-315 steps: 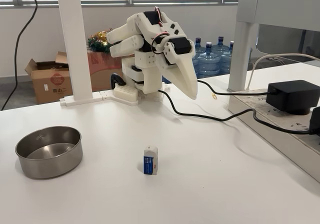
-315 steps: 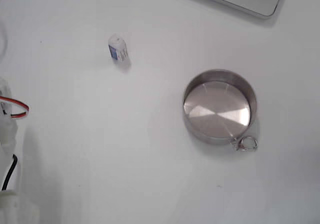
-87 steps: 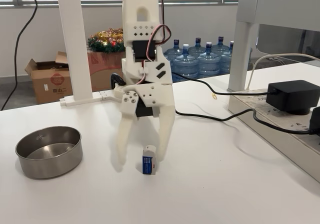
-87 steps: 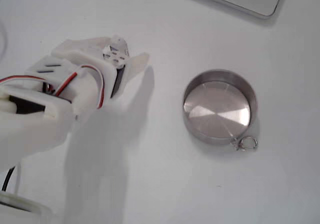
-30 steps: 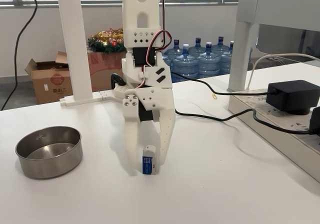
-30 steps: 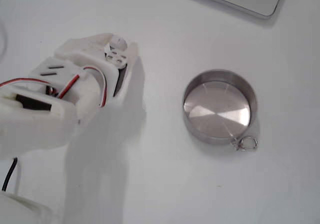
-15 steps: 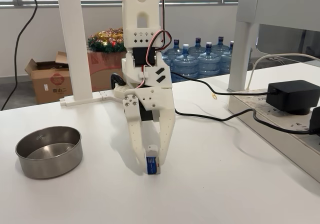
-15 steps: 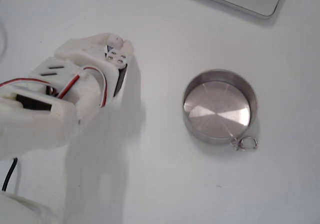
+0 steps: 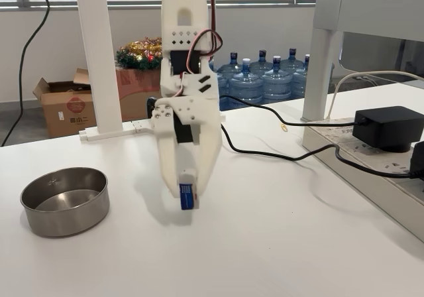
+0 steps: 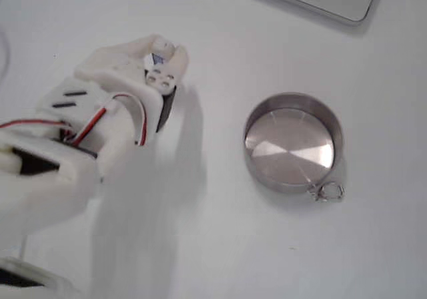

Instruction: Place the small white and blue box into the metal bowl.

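Hanging just clear of the table, the small white and blue box [image 9: 188, 196] was pinched between the tips of the white gripper [image 9: 189, 192], whose jaws were clamped on its sides. The metal bowl [image 9: 65, 200] sat well apart, off to the left in that fixed view and to the right in the one from above [image 10: 293, 142]. With what looked like only a fingertip hold, the box might twist or slip out on the way across, or drop short of the rim.
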Controlling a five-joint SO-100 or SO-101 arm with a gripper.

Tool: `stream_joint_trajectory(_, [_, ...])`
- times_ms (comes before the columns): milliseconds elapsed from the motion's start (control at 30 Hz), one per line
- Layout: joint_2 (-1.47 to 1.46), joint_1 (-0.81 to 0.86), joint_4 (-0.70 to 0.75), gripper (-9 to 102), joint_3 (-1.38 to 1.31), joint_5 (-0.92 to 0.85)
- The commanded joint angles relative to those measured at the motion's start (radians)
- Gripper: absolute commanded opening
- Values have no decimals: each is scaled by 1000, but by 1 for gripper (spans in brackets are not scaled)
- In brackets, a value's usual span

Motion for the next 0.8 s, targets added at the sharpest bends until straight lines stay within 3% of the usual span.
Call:
stream_joint_trajectory(0, [160,51,-3,4,40,-55])
stream_joint_trajectory(367, [347,227,-2,4,130,-63])
stream_joint_trajectory(767, [314,373,-3,4,124,-63])
